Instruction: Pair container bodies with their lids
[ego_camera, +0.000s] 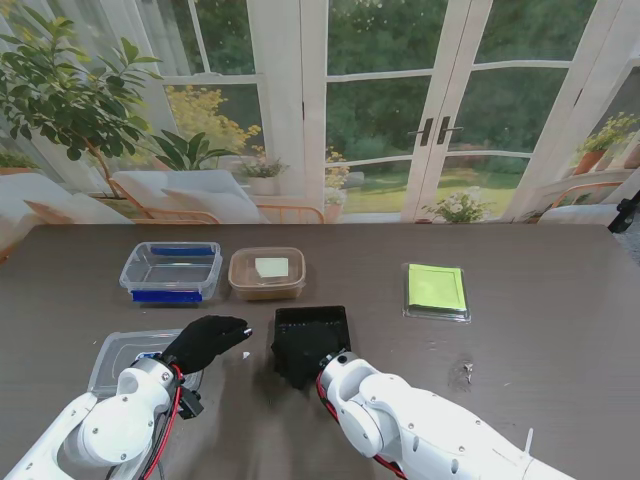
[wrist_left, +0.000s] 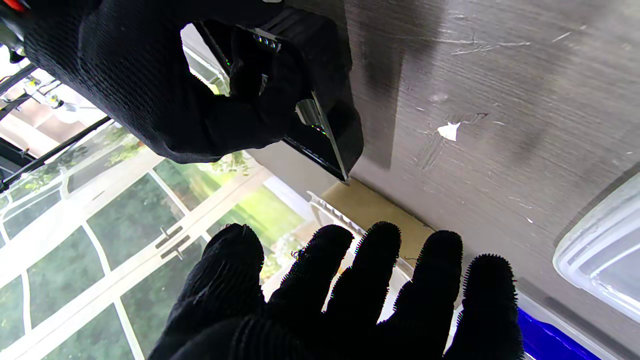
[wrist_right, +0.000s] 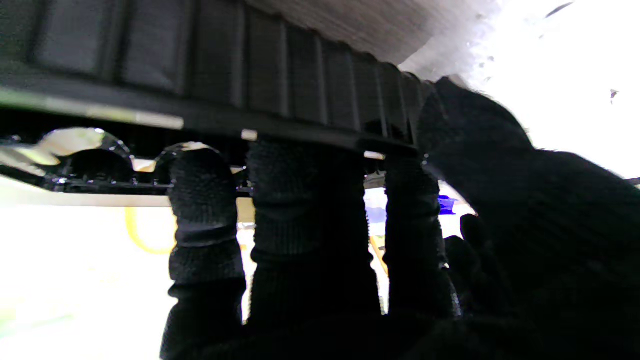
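Note:
A black container (ego_camera: 318, 325) sits near the table's middle, and my right hand (ego_camera: 295, 362) is shut on its near edge. The right wrist view shows fingers (wrist_right: 310, 225) wrapped over the ribbed black wall (wrist_right: 225, 65). My left hand (ego_camera: 205, 342) hovers open, fingers spread (wrist_left: 370, 280), beside a clear lid (ego_camera: 120, 358) at the near left. Farther from me stand a clear container with blue ends (ego_camera: 170, 270) and a brown container (ego_camera: 267, 273) with a pale piece inside. A green-topped lid (ego_camera: 436, 290) lies to the right.
A small white scrap (ego_camera: 246, 354) lies on the dark wood table (ego_camera: 540, 350) between my hands. The left wrist view also shows the black container (wrist_left: 330, 125), the brown container (wrist_left: 370, 207) and the clear lid (wrist_left: 600, 260). Glass doors stand beyond the far edge.

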